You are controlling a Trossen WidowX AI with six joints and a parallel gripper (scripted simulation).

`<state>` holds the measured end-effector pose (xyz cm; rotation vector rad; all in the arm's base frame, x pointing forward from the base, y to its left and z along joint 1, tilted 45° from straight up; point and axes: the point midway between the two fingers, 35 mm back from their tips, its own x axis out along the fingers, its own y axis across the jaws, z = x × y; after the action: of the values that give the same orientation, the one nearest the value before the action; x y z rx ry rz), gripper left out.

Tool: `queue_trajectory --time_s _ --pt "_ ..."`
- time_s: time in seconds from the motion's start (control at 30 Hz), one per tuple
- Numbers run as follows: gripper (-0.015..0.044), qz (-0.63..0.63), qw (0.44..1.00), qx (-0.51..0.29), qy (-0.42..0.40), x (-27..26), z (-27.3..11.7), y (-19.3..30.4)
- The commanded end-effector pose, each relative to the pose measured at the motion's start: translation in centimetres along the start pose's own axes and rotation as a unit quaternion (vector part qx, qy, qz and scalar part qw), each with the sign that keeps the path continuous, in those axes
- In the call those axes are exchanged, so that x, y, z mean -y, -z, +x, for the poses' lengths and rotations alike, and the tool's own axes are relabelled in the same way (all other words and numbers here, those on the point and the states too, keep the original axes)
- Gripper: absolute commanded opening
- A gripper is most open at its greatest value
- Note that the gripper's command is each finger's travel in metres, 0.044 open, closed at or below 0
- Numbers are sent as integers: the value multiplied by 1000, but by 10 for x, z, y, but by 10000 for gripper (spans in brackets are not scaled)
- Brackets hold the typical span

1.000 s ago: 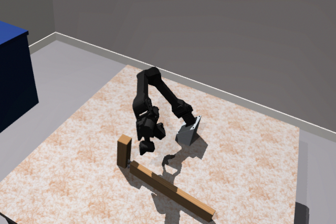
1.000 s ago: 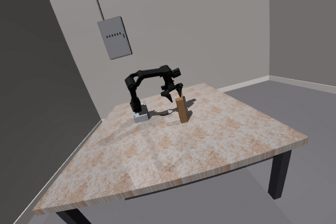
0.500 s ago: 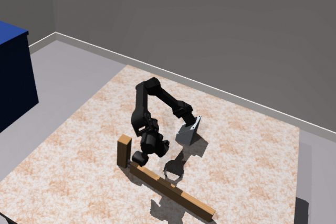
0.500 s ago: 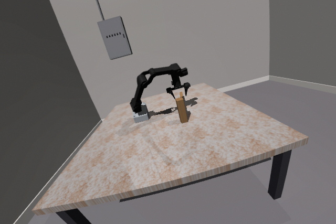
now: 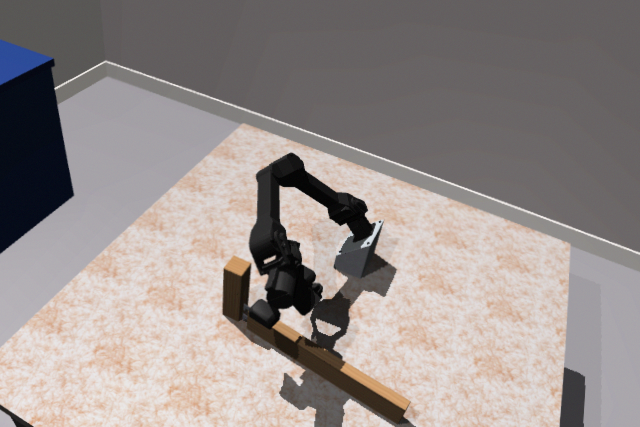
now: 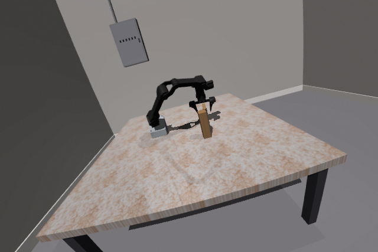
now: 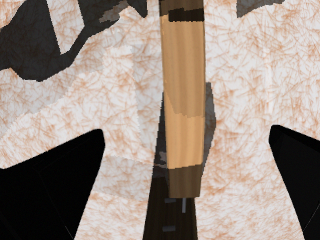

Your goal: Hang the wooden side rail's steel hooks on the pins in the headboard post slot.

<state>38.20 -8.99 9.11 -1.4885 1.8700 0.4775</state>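
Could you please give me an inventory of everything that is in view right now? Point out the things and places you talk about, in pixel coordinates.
wooden post (image 5: 235, 290) (image 6: 205, 124) (image 7: 170, 220): one, brown, upright on the table
side rail (image 5: 356, 379) (image 7: 185, 90): one, light brown, lying with its near end beside the post
table (image 5: 465, 319) (image 6: 244, 163) (image 7: 260, 80): one, mottled white and orange, under everything
wall box (image 6: 129, 49): one, grey, on the wall
cabinet (image 5: 31, 153): one, blue, left in the top view
robot base (image 5: 352, 263) (image 6: 159, 133): one, grey, on the table
arm (image 5: 267, 200) (image 6: 184, 82): one, black, reaching over the rail
gripper (image 6: 204, 109) (image 7: 187, 134): one, black, open above the rail
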Motion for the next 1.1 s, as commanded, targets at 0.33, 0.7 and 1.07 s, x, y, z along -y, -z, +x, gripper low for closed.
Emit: queue_trajectory --time_s 0.33,0.7,1.07 --pt "440 -2 1000 -2 1 0 28 1" --pt "440 -2 1000 -2 1 1 46 0" --pt "440 -2 1000 -2 1 1 63 0"
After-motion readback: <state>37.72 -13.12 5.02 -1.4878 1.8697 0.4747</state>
